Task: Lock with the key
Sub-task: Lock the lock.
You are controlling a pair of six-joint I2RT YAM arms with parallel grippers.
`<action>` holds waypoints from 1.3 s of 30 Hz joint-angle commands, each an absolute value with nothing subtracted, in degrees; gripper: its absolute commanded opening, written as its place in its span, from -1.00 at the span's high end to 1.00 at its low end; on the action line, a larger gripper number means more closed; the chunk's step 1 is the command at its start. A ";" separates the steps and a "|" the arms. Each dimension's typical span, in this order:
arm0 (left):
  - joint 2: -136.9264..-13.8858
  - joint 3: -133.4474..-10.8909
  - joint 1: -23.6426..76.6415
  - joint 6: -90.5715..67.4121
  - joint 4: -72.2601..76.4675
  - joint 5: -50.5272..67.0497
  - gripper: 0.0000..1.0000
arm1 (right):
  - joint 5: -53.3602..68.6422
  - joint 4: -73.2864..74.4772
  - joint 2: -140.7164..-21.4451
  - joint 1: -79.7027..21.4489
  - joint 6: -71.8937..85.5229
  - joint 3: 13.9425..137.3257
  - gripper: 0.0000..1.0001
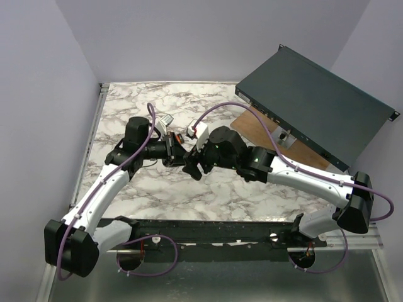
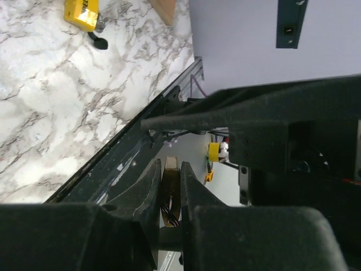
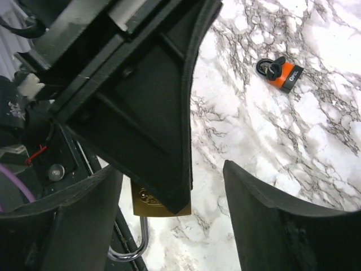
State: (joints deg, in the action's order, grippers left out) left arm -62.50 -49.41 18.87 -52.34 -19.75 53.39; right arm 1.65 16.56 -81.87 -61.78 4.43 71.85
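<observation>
A brass padlock (image 3: 148,203) hangs body up, with its silver shackle (image 3: 132,248) below it, above the marble table. My left gripper (image 2: 169,166) is shut on the padlock's body (image 2: 171,186), seen edge-on between its fingers. My right gripper (image 3: 180,214) is open, and the left gripper's finger and the padlock lie between its jaws without touching them. In the top view the left gripper (image 1: 178,154) and the right gripper (image 1: 194,165) meet at the table's middle, and the padlock is hidden there. I see no key clearly.
A small orange item with a black loop (image 3: 280,70) and a yellow block with a black piece (image 2: 82,14) lie on the marble. A dark flat box (image 1: 315,107) leans at the back right over a wooden board (image 1: 261,126). A black rail (image 1: 208,229) runs along the near edge.
</observation>
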 commanded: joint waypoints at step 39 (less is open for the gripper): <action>-49.84 -55.51 9.67 -75.41 -13.54 49.53 1.00 | -13.48 15.14 -74.02 -69.54 0.61 76.34 0.31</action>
State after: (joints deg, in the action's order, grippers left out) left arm -51.48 -53.93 10.07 -74.76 -14.44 49.56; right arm -8.43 16.93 -74.06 -68.99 1.39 74.30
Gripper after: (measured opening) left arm 0.122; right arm 0.388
